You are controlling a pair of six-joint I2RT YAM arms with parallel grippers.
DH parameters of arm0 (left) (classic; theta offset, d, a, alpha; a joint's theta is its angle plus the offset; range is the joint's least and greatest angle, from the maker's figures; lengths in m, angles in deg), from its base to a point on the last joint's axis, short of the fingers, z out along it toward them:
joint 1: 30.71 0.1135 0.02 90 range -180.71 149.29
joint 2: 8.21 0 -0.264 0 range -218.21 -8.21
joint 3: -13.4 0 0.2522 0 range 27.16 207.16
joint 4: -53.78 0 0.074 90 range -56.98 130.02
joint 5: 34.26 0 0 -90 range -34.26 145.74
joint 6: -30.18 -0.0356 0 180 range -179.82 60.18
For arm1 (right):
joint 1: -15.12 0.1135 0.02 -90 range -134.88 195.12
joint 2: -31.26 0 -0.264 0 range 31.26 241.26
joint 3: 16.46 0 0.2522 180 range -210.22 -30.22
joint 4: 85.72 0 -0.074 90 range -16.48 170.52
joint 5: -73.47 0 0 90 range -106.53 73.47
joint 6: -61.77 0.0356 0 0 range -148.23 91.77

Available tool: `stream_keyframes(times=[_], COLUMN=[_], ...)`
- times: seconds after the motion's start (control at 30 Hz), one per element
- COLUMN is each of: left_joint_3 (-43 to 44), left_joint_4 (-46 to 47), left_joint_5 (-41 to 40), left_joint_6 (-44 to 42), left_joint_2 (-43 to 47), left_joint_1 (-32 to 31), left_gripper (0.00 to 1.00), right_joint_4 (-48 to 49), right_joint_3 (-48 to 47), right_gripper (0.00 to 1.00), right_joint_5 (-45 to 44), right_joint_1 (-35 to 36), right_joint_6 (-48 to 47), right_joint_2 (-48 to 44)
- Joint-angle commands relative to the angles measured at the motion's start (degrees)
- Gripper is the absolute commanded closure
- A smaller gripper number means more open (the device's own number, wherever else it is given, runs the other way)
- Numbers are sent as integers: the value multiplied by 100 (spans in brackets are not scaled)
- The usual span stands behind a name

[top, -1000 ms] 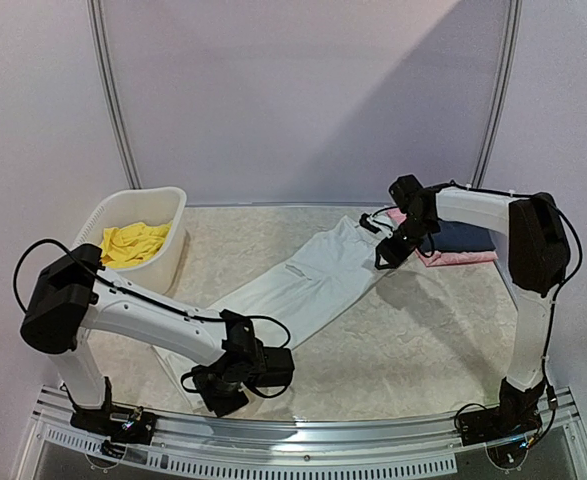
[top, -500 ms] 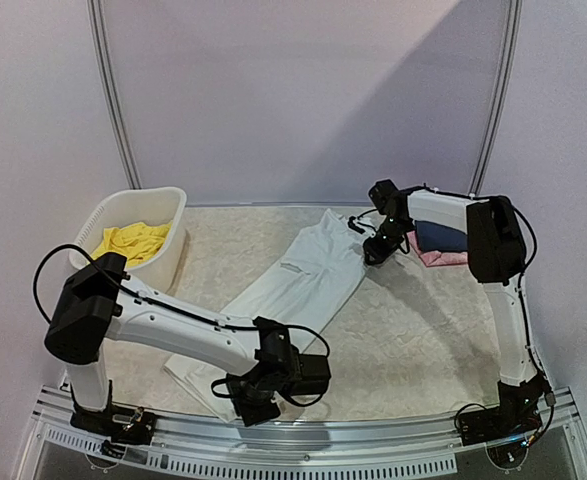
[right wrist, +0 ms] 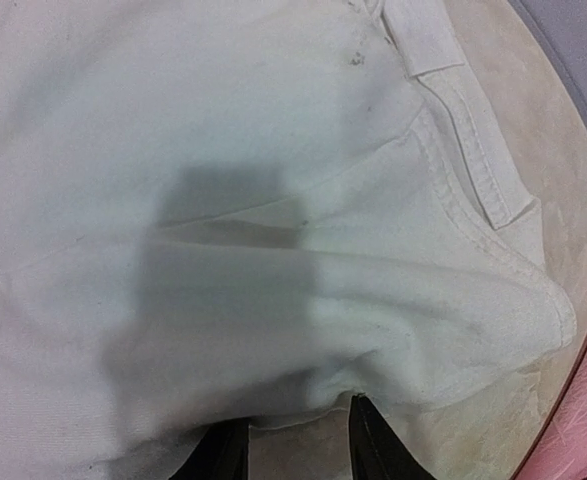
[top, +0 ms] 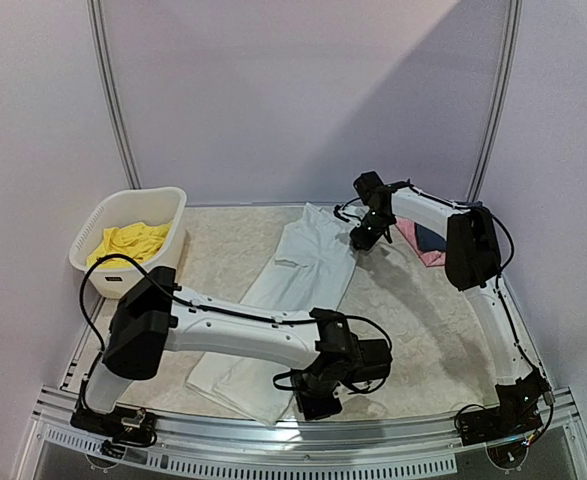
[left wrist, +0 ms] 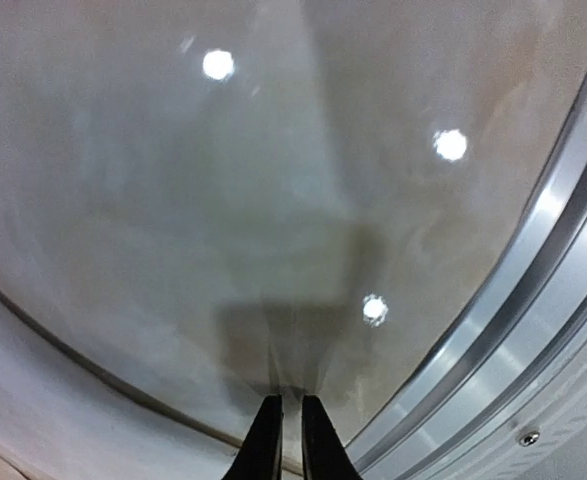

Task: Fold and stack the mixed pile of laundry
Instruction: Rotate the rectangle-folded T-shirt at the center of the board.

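A long white garment from the laundry pile lies slanting on the table, far end at the back middle, near end at the front left. Its seamed edge fills the right wrist view. My right gripper is at the far end's right edge, jaws apart, fingertips against the bunched hem with bare table between them. My left gripper hovers low at the table's front, just right of the garment's near end. Its jaws are almost together, and I see no cloth between them. Yellow cloth lies in the basket.
A white plastic basket stands at the back left. A folded pink and navy stack lies at the back right, close beside my right arm. The metal front rail runs just in front of the left gripper.
The left gripper swept right along the table's front, past the garment's near end. The right gripper moved left and back, and the garment's far end shifted left with it, so it lies steeper.
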Motion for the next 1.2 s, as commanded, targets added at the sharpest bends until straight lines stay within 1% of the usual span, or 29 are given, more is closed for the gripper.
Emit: stream_keyframes(times=[0.0,0.03,0.1,0.17,0.27,0.33,0.37,0.4,0.53,0.57,0.67,0.77,0.83,1.03,1.07,1.17], left_joint_3=[528,712,1111,1257,659,100,-197,-456,-1244,-1391,-1690,-1744,-1700,-1110,-1052,-1208], left_joint_4=[-45,-57,-226,-359,-295,-284,-284,-290,-311,-263,71,367,401,-146,-141,222], left_joint_5=[181,181,-12,-314,-586,-762,-845,-877,-1042,-1071,-932,-734,-747,-1348,-1297,-657], left_joint_6=[-391,-413,-511,-500,7,419,609,793,1460,1594,1806,1894,1992,2494,2528,2628], left_joint_2=[-373,-435,-543,-401,152,549,716,846,1088,1111,1115,1047,1016,1251,1287,1237], left_joint_1=[-114,-135,-222,-292,-117,41,104,147,191,192,201,202,196,88,52,13], left_gripper=[90,88,81,72,63,59,57,57,53,53,51,51,51,51,51,51], right_joint_4=[255,203,58,27,274,347,357,362,323,304,193,85,75,86,77,59], right_joint_3=[-94,-91,-18,326,1435,2063,2383,2674,3738,3947,4383,4648,4778,5009,5027,5065], right_gripper=[64,64,63,59,52,49,49,48,46,46,45,45,44,44,44,44], right_joint_5=[-26,30,151,252,275,270,271,473,769,878,1157,1231,1221,1142,1149,1171], right_joint_1=[2,-30,-83,-159,-271,-318,-337,-355,-460,-503,-640,-669,-677,-690,-696,-704], right_joint_6=[-267,-247,-127,-24,74,83,90,108,260,343,513,610,626,671,675,697], right_joint_2=[184,156,33,-377,-1276,-2055,-2298,-2616,-3707,-4022,-4542,-4951,-5145,-5534,-5565,-5654])
